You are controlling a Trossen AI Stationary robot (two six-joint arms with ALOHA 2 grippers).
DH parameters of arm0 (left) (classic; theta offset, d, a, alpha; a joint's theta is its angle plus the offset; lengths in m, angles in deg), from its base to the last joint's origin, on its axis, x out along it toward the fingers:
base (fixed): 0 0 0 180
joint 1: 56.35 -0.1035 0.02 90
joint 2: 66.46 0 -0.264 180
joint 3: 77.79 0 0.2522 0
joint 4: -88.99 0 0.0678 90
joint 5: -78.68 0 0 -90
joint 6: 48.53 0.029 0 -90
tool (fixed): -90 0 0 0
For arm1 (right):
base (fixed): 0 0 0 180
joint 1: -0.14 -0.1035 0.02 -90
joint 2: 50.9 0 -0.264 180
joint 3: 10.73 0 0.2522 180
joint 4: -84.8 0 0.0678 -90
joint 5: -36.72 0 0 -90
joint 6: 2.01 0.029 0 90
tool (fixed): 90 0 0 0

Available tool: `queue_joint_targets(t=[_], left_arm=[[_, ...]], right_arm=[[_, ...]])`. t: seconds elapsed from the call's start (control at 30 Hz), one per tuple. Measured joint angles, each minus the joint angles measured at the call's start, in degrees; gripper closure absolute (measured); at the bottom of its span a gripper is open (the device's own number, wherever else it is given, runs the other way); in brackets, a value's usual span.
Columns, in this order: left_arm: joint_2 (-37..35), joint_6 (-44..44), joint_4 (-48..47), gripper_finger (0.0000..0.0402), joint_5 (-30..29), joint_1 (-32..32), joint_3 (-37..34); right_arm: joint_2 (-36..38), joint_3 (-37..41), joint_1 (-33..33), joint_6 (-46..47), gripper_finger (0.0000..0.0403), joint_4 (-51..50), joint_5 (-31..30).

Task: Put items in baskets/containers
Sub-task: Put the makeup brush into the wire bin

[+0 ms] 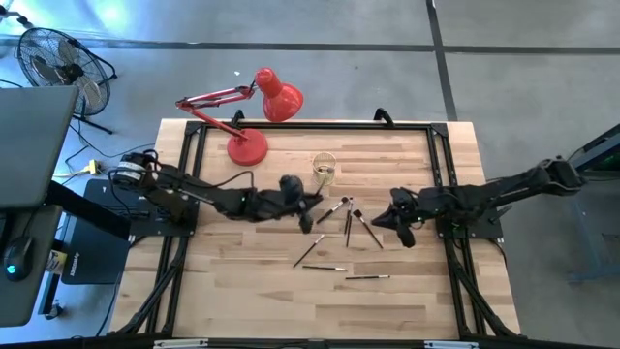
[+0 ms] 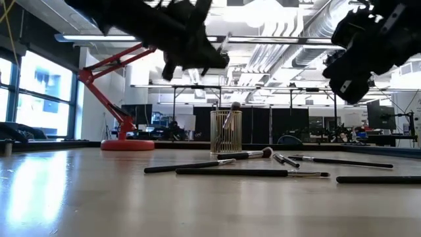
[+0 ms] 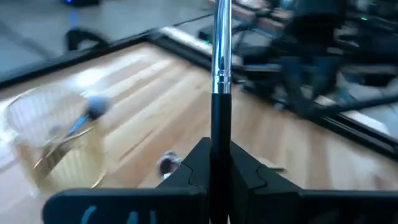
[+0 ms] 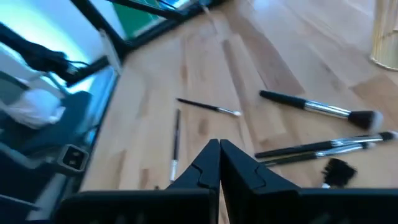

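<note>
My left gripper [image 1: 306, 209] hangs above the table's middle, just near of the glass cup [image 1: 324, 170], and is shut on a black-handled brush [image 3: 221, 93]. The cup [image 3: 57, 146] stands upright on the wood with one brush [image 2: 230, 110] leaning inside it. Several more brushes [image 1: 349, 225] lie flat on the table between the two arms and toward the near edge [image 1: 368, 277]. My right gripper [image 1: 395, 225] is shut with nothing in it, raised above the table to the right of those brushes. My left gripper pinches the brush's black handle [image 3: 220, 134] between its two fingers, just below the silver ferrule [image 3: 221, 81]. The brush runs on past the fingertips, and its bristle end is out of the wrist view. It is lifted clear of the table.
A red desk lamp [image 1: 254, 111] stands at the far left of the table, its base [image 1: 246, 147] left of the cup. Black frame rails [image 1: 441, 165] run along the table's sides. A fan [image 1: 58, 63] and a computer stand off the table at the left.
</note>
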State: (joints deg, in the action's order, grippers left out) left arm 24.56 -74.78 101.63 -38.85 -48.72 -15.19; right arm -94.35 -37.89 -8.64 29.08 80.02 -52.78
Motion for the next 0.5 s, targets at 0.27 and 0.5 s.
queue_joint_targets(t=[0.27, 0.5], left_arm=[[1.2, 1.4, 9.9, 0.0388, -4.8, -3.4, 0.0], [11.0, 8.0, 29.0, 0.0388, -4.5, -8.2, 0.3]], right_arm=[[1.5, 1.3, 0.0, -1.5, 0.0401, 0.3, 0.1], [1.5, 1.3, 0.0, -3.0, 0.0402, 0.5, -1.2]])
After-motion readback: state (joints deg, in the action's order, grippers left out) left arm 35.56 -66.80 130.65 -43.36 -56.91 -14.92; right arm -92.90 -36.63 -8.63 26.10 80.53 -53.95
